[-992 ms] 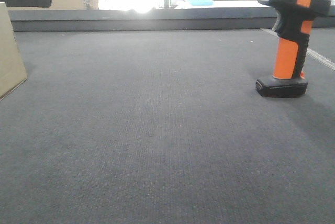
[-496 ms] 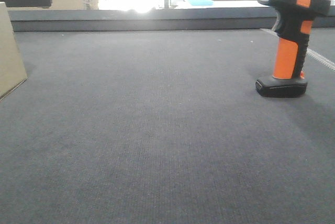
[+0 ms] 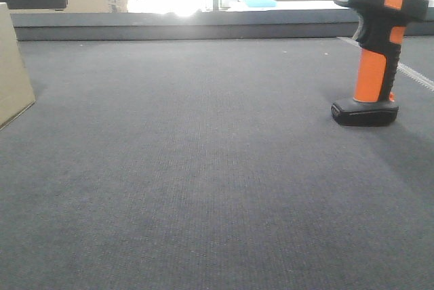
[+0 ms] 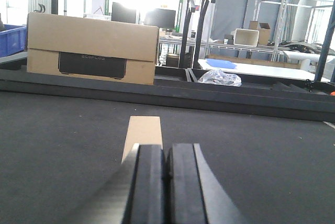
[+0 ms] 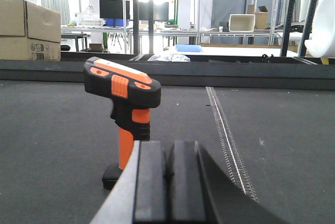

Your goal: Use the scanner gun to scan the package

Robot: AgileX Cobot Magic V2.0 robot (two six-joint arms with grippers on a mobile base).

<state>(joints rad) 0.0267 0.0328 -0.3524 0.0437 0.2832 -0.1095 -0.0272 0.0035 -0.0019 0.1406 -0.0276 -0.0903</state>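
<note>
The scanner gun stands upright on its flat black base at the right of the dark mat, black body with an orange stripe and handle. In the right wrist view the scanner gun is just ahead and left of my right gripper, whose pads are pressed together on nothing. Only a corner of the tan package shows at the left edge of the front view. In the left wrist view the package lies straight ahead of my left gripper, which is shut and empty.
A large carton with a dark printed panel sits beyond the mat's raised far edge. A metal toothed strip runs along the mat right of the scanner. Shelving and tables stand behind.
</note>
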